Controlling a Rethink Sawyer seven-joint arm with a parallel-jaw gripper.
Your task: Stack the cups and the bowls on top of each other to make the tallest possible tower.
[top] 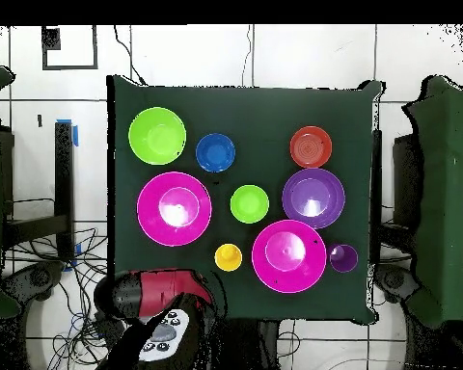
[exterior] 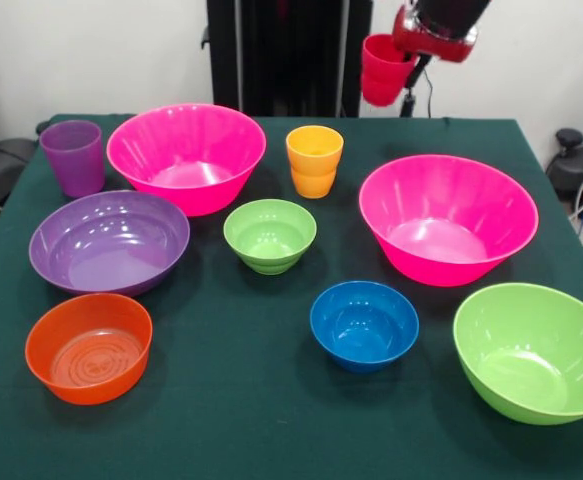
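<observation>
Arm [exterior: 441,28]: black shell w/ red trim; grey panel w/ round buttons.

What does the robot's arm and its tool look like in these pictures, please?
In the front view the arm's end is a dark, near-black cylinder ending in a glossy red collar. A thin black stem hangs below it. From overhead the arm is a rounded red and black housing with a grey panel carrying round buttons.
</observation>
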